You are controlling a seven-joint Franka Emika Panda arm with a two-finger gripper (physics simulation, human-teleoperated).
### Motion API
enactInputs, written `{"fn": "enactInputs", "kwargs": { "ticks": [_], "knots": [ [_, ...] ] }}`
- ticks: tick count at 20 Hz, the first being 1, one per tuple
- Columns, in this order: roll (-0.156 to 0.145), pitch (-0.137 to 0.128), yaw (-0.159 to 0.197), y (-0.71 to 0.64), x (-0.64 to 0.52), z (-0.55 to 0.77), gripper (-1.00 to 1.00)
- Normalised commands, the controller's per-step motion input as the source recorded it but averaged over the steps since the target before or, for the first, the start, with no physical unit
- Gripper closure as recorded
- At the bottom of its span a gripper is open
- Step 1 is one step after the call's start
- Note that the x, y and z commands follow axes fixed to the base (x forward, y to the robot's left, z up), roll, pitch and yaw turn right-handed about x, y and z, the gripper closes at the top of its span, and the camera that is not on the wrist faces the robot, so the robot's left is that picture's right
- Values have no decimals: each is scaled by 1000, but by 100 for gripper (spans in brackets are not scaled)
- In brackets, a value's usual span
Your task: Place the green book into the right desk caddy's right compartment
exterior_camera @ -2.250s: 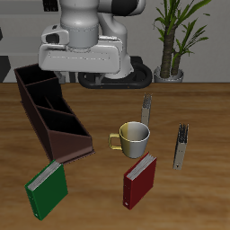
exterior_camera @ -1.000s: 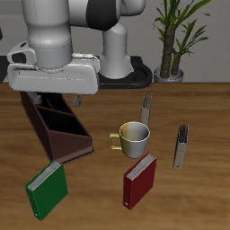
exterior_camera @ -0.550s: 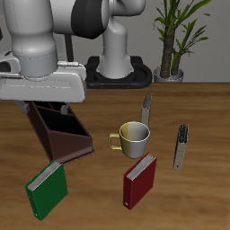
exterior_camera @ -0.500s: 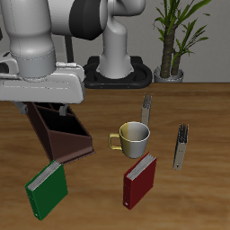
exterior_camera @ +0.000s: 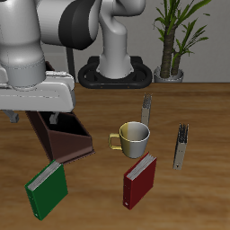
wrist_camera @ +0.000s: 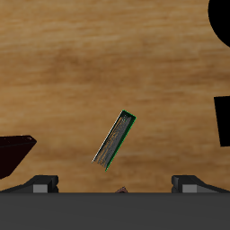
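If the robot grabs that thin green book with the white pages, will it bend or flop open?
The thin green hardcover book looks flat with stiff covers, so it probably stays rigid when lifted. Held by one cover only, it might fall open. It stands upright in front of the dark brown caddy, so a nudge could tip it flat.

One green book (exterior_camera: 46,190), one red book (exterior_camera: 139,180), one mug (exterior_camera: 133,137), one desk caddy (exterior_camera: 65,137), one potted plant (exterior_camera: 175,36)

green book (exterior_camera: 46,190) | upright near table front | beside right desk caddy (exterior_camera: 65,141)

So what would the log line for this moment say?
stage: approach | tool: above green book, holding nothing | book: on table beside brown caddy
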Motion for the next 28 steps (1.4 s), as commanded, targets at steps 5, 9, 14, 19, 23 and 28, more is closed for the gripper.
{"fn": "enactInputs", "kwargs": {
  "ticks": [5,9,14,19,23,28],
  "knots": [
    [-24,-18,-17,-4,50,-216,-100],
    [3,-22,-51,156,28,-294,-100],
    [8,-40,-52,79,8,-218,-100],
    [-28,-49,-22,-91,-13,-217,-100],
    [-14,-23,-1,-15,2,-136,-100],
    [-16,0,-25,1,2,-223,-100]
  ]
}}
